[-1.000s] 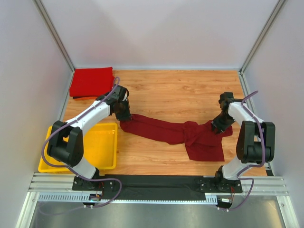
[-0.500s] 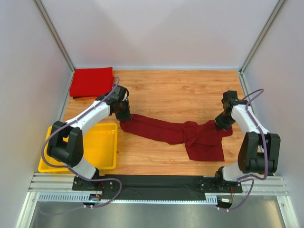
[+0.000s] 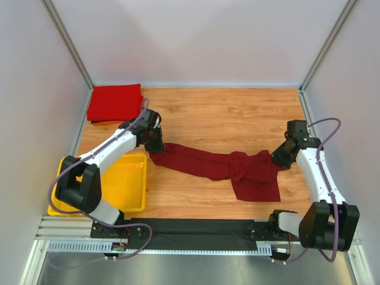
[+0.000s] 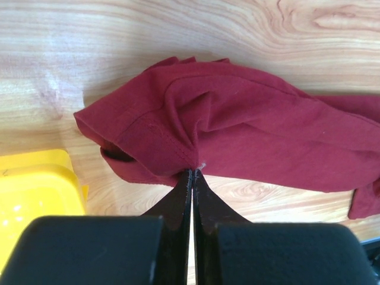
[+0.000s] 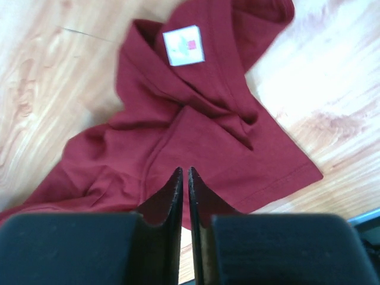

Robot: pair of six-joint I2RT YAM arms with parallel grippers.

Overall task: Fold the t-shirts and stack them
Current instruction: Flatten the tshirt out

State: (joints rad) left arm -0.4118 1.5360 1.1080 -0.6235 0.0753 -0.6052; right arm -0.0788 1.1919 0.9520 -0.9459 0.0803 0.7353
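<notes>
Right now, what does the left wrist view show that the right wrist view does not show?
Only the left wrist view shows a corner of the yellow tray and the left jaws shut on a stitched edge of the maroon t-shirt. Only the right wrist view shows the shirt's white label and the right jaws, shut above the cloth; whether they pinch it is unclear. Both show the maroon t-shirt on the wooden table.
</notes>
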